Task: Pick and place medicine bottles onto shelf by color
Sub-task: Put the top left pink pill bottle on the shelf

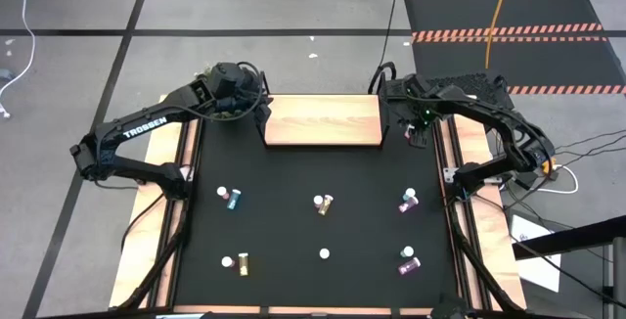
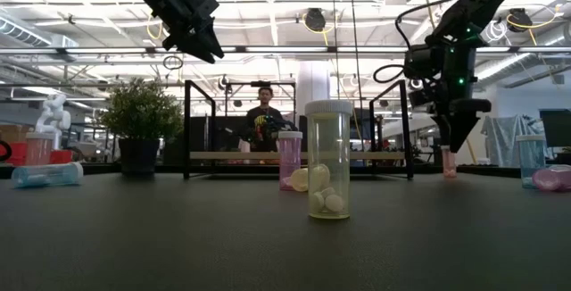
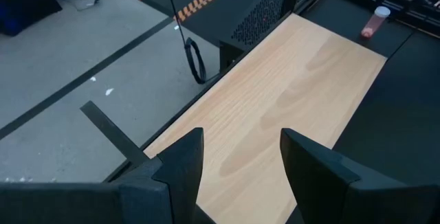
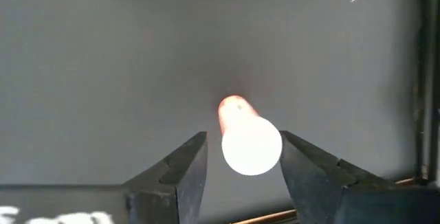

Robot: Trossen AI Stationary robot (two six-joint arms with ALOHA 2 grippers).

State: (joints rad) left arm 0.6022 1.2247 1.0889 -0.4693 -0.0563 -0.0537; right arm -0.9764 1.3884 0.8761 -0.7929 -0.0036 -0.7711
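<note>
The shelf (image 1: 323, 121), a light wooden board on black posts, stands at the table's far middle; it also shows in the left wrist view (image 3: 289, 93). My left gripper (image 3: 240, 159) is open and empty above the shelf's left end (image 1: 256, 113). My right gripper (image 4: 242, 159) is open just past the shelf's right end (image 1: 415, 128), pointing down over an upright pink bottle (image 4: 249, 141) with a white cap. Its fingers stand either side of the cap, apart from it. The bottle stands on the black tabletop (image 2: 448, 162), and also shows in the left wrist view (image 3: 375, 21).
Other bottles are spread over the black tabletop: a teal one (image 1: 233, 198), two yellow ones (image 1: 323, 204) (image 1: 242, 262) and two pink ones (image 1: 408, 200) (image 1: 409, 260) lying down, and six upright white-capped ones (image 1: 324, 254) (image 2: 328, 159). Wooden rails line both sides. A person (image 2: 265, 112) stands behind the table.
</note>
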